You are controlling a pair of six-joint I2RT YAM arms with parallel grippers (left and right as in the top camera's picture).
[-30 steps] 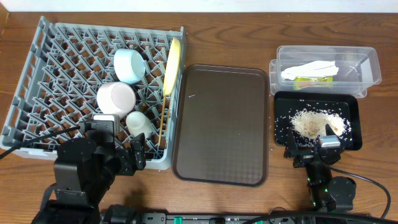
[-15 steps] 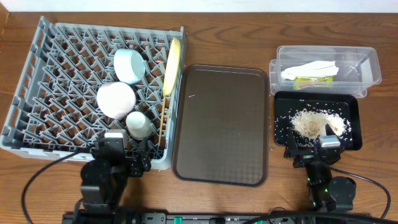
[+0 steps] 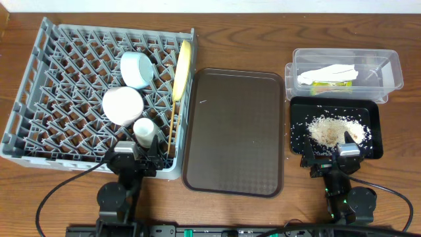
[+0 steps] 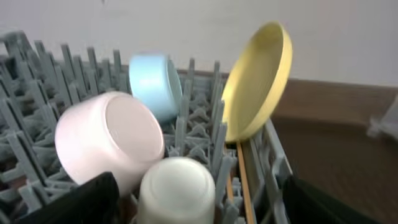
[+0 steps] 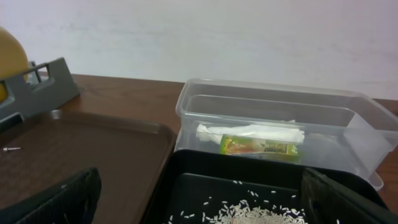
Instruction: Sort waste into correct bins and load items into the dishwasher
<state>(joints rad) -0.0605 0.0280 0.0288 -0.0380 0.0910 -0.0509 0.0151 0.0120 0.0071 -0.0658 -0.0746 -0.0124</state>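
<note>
left is moving down, right sits idle: left fingers [image 4: 74,202] and right fingers [image 5: 53,199] spread, empty. any retreat should clear the white cup [image 4: 177,190] and grey rack [image 4: 37,81].

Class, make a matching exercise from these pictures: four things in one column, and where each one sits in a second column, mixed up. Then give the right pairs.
Things
1. plate
2. rice
3. napkin
4. brown tray

Places
A. in the clear box
B. on the table, just right of the rack
C. in the black tray
D. standing on edge in the rack

Pairs: 1-D, 2-C, 3-A, 4-B
</note>
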